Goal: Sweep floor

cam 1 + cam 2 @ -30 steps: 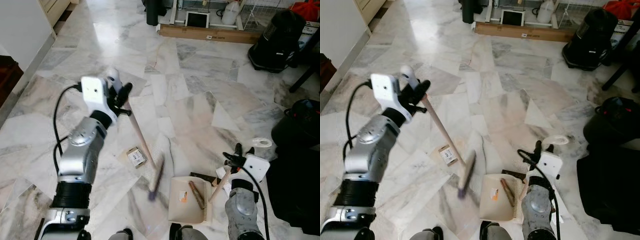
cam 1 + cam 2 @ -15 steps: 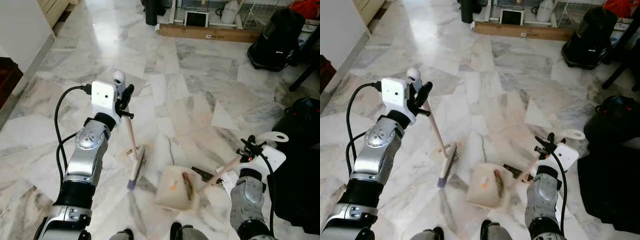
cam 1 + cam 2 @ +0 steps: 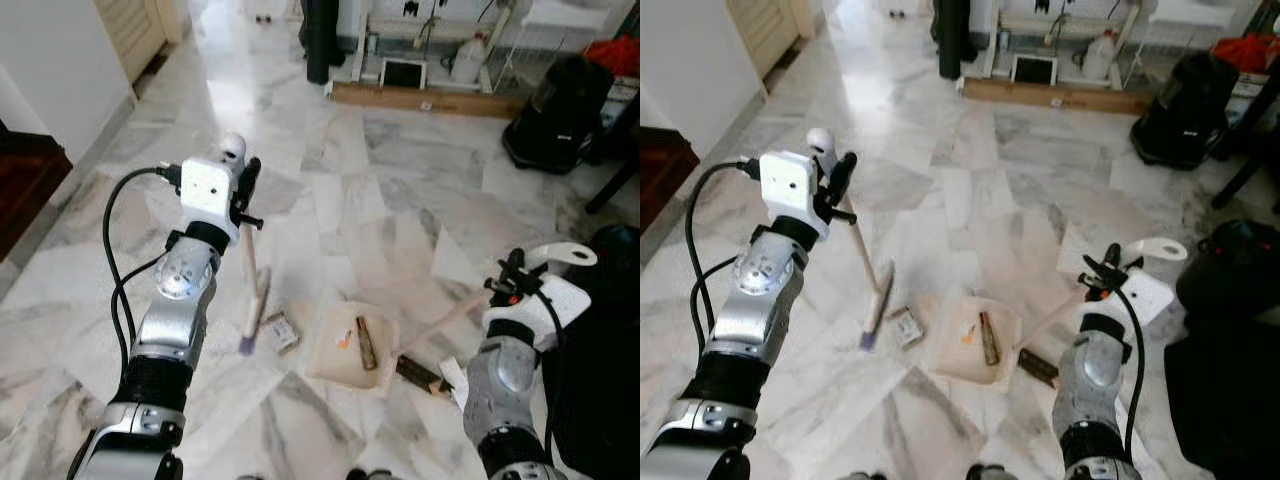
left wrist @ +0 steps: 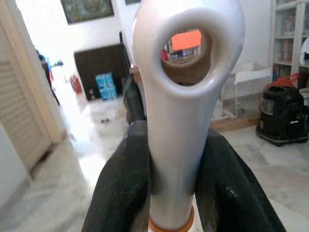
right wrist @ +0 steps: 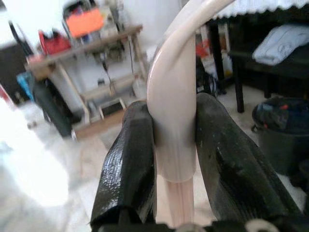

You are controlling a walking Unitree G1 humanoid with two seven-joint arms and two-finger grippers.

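I look down on a marble floor [image 3: 400, 190] from the robot's head. My left tool [image 4: 171, 174] pinches the white top of a broom [image 3: 249, 290]: in the left wrist view its two black fingers [image 4: 120, 188] press against either side of the handle, just below the hanging hole. The broom's pale stick slants down from the tool to its head, which rests on the floor beside a small flat packet [image 3: 281, 332].

My right tool [image 5: 174, 159] pinches the cream handle of a dustpan [image 3: 350, 348], its fingers [image 5: 128, 164] closed on both sides of the handle where it begins to curve. The dustpan is held up off the floor between my two arms, just beside the packet, and a brown stick-like piece of litter [image 3: 366, 343] rests inside it. A dark flat scrap [image 3: 418, 373] lies on the floor close to the pan's near right side.

A black vacuum cleaner [image 3: 560, 110] stands well apart, at the far right of the floor.
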